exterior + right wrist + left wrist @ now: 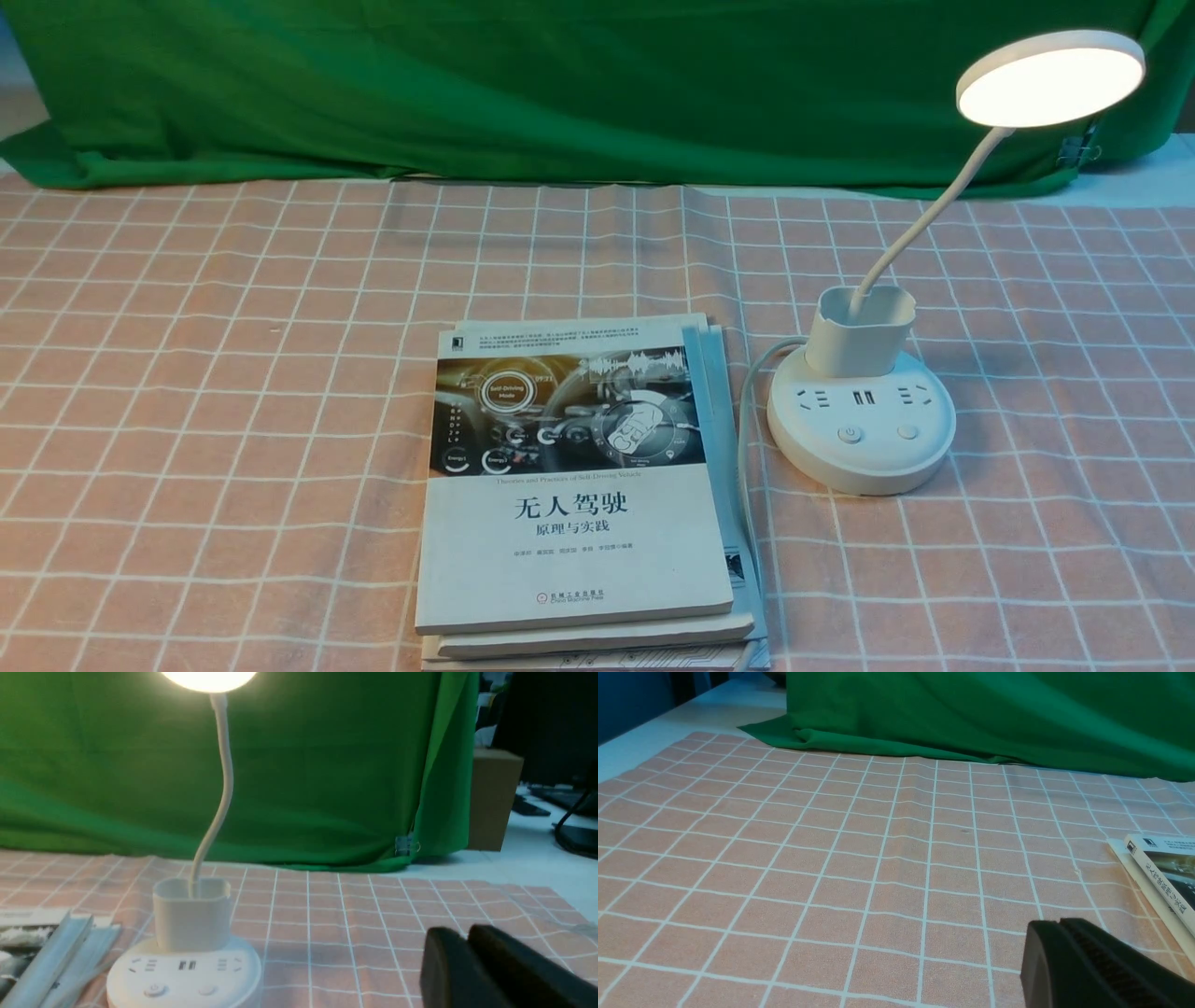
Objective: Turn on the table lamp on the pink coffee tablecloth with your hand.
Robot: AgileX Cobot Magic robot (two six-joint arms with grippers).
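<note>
While its head glows, table lamp (859,420) stands beside books (579,485) — untouched.

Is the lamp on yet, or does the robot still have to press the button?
It looks done. The table lamp on the pink coffee tablecloth has its round head glowing bright. Nothing is in hand: the right hand sits off to the side of the lamp's base, touching nothing, and the left hand hovers over bare cloth near the books. Nothing seems left but moving the arms away.
</note>
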